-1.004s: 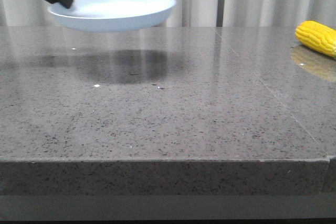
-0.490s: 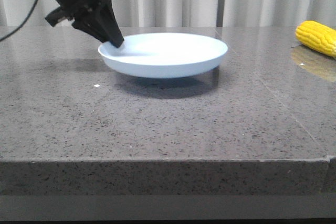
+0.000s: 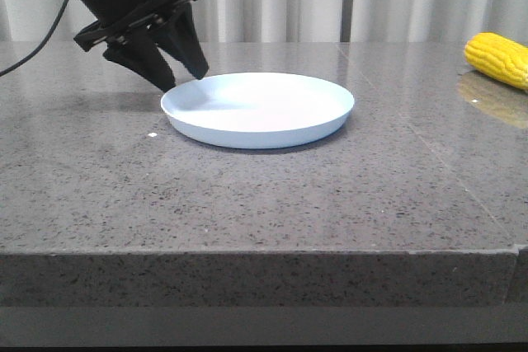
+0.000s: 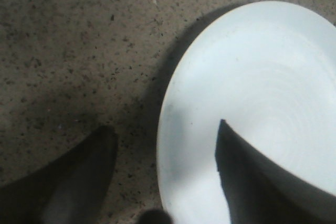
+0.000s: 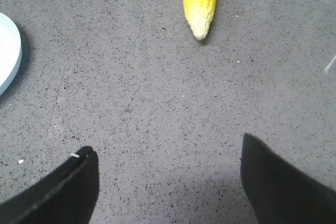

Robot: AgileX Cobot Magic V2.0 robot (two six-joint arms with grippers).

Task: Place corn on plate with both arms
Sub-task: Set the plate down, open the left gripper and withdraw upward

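The plate (image 3: 257,110) sat flat on the gray stone table (image 3: 247,204), a bit left of center. The left gripper (image 3: 180,70) hung at its left rim with fingers spread apart, one over the plate, one outside, holding nothing. The corn (image 3: 497,58) lay way off at the far right edge. The right gripper (image 5: 165,174) was wide open too, above bare tabletop, corn's pale tip pointing toward it.
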